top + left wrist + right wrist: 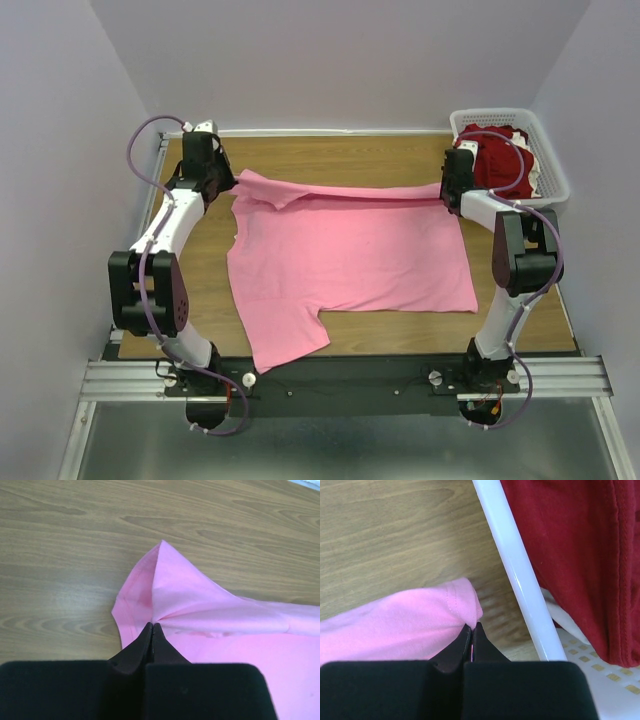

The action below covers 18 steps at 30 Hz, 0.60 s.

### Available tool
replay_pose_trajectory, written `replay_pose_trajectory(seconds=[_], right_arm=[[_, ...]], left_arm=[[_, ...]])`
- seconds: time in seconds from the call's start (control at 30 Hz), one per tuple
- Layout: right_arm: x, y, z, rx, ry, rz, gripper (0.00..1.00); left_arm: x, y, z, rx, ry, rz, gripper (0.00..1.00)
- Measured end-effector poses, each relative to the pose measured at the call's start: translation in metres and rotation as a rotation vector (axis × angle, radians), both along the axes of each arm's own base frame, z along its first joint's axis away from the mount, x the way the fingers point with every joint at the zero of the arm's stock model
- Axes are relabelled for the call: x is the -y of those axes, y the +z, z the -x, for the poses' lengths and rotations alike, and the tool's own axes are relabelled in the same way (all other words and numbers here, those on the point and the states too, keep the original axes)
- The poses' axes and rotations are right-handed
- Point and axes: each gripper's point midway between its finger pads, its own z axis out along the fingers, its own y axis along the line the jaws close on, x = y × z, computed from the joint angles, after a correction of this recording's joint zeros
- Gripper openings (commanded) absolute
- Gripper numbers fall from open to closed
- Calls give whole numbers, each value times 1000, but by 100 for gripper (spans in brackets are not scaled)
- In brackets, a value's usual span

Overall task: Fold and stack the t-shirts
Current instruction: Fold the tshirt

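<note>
- A white lattice basket [556,172] sits at the far right corner of the wooden tabletop [340,155] and holds dark red t-shirts [498,160]. Its rim is just beside the right hand [449,196].
- The pink t-shirt [350,265] lies spread across the middle of the tabletop, its far edge raised in a fold between the two hands.
- The left hand [152,625] is closed tight, pinching the far left corner of the pink cloth. The right hand pinches the far right corner the same way.
- All three views show these pinches. Only the overhead view shows the whole shirt, with one sleeve reaching toward the near edge.
- The pink cloth is soft and smooth, with a stitched hem. The tabletop is wood-grained.
</note>
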Motion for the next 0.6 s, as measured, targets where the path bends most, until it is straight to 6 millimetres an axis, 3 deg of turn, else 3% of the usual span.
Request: replay_pose_trajectory(seconds=[0.2, 0.37, 0.6], right_arm=[[1, -6, 6, -34, -2, 1, 1], [2, -7, 9, -43, -14, -2, 1], [7, -11, 14, -60, -44, 8, 1]], left_arm=[[7, 18, 15, 19, -10, 57, 0], [13, 14, 31, 12, -19, 94, 0], [22, -42, 64, -117, -29, 156, 0]])
